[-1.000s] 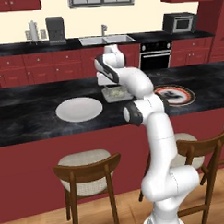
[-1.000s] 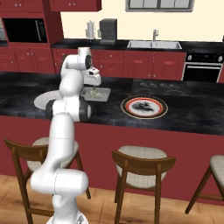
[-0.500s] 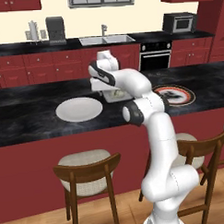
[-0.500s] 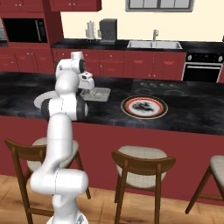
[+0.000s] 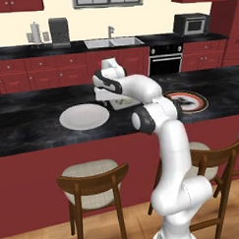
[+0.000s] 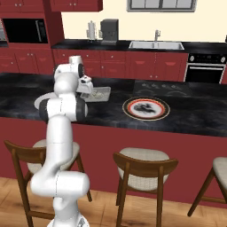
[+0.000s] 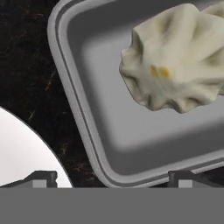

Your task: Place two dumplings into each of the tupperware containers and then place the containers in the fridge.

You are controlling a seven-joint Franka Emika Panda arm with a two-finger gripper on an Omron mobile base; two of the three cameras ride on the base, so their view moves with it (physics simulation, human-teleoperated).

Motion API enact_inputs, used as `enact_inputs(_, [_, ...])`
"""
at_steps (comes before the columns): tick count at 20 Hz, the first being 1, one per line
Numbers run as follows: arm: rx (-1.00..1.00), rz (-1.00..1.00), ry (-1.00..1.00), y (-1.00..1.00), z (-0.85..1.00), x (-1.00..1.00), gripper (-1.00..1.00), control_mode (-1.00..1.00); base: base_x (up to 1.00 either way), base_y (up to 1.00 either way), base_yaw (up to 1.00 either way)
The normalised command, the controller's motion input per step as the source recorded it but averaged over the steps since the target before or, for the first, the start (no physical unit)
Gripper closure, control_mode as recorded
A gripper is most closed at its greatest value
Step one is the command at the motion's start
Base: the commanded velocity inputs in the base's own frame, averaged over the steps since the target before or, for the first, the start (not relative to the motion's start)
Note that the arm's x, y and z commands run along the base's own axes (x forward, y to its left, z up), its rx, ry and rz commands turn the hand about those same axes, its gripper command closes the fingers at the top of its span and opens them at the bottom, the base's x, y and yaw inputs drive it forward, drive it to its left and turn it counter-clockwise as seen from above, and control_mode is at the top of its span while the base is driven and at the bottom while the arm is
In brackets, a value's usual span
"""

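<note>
Hand view, looking straight down: my hand (image 7: pixel 113 177) hung low over a pale grey tupperware container (image 7: pixel 109 144) on the dark table (image 7: pixel 26 52). Both fingertips (image 7: pixel 43 177) showed at the bottom, set wide apart, nothing between them. One tip sat over the edge of the white plate (image 7: pixel 22 153); the other over the container's near rim. One crimped, pale dumpling (image 7: pixel 175 65) lay inside the container, toward its far side, with two small yellowish specks on its folds. A second pale shape touched it at the upper corner; I could not tell what it was.

Left base view: my hand (image 5: pixel 105 98) pointed down beside the container (image 5: pixel 121 101), which lay just right of the round white plate (image 5: pixel 84 116). A red-rimmed plate (image 5: pixel 187 101) lay well apart to the right on the same table (image 5: pixel 33 135).

Right base view: my hand (image 6: pixel 86 91) was at the container's (image 6: pixel 101 93) left end, the red-rimmed plate (image 6: pixel 146 108) further right. Container contents were too small to read from either base view.
</note>
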Motion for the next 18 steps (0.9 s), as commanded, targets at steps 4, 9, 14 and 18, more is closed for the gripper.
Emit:
enact_inputs(4, [0.02,0.08,-0.12,0.12,0.0,0.12,-1.0,-1.0,0.0,0.0,0.0])
enact_inputs(9, [0.0,0.13,-0.06,0.13,0.0,0.23,-1.0,-1.0,0.0,0.0,0.0])
enact_inputs(14, [0.0,0.08,0.0,0.0,-0.04,0.44,-1.0,-1.0,0.0,0.0,0.0])
enact_inputs(18, [0.0,0.13,0.03,0.0,-0.02,0.2,-1.0,-1.0,0.0,0.0,0.0])
